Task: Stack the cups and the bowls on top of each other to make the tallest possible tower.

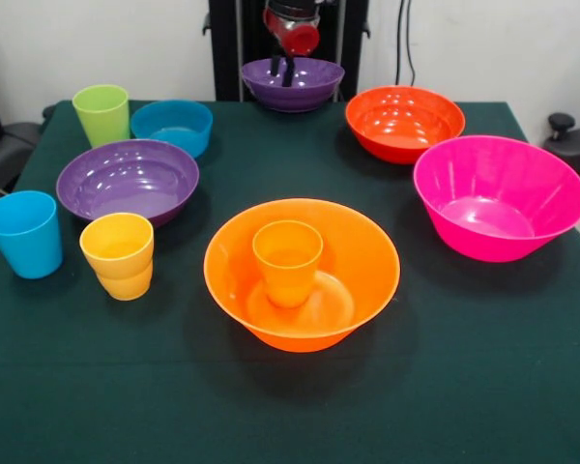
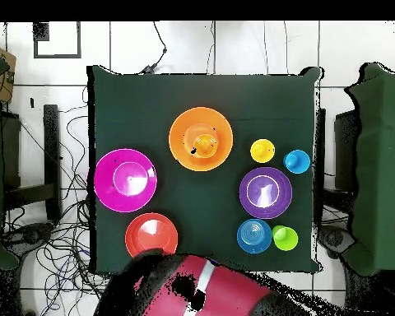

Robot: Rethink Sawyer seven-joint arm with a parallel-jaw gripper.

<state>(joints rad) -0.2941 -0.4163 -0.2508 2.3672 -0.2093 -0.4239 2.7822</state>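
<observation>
The gripper (image 1: 282,70) is open at the far purple bowl (image 1: 293,83), which is hidden overhead; six bowls and four cups are countable

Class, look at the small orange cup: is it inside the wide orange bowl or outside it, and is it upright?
Inside and upright: the orange cup stands mouth-up at the middle of the wide orange bowl.

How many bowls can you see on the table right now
6: wide orange bowl centre holding an orange cup, pink bowl, red-orange bowl, purple bowl, small blue bowl, second purple bowl under the gripper.
</observation>
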